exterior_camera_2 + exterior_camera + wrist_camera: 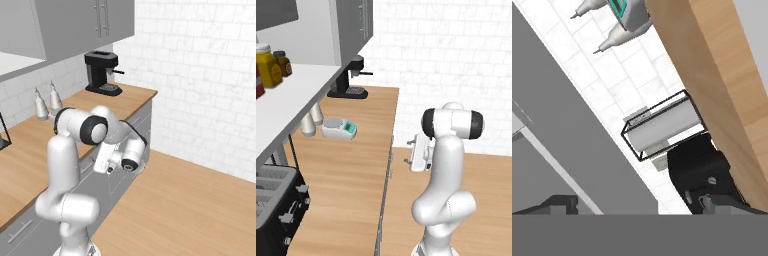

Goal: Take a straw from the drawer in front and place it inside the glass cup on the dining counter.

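Note:
My gripper (pixel 641 204) is open, its two dark fingertips (pixel 560 202) far apart with nothing between them. In the left base view the gripper (pixel 408 151) hangs beside the wood-topped wall counter (pixel 351 165), at the height of its front edge and pointing towards it. Grey drawer fronts (pixel 141 120) with slim bar handles run below that counter edge, all closed; which one holds the straw I cannot tell. The straw, the glass cup and the dining counter are out of view.
A black coffee machine (pixel 348 80), a small white scale (pixel 339 128), two grey bottles (pixel 46 102), a wire rack (pixel 662 125) and a dark toaster (pixel 276 205) stand on the wall counter. A shelf (pixel 291 100) with jars overhangs it. Open wooden floor (pixel 190 205) lies to the right.

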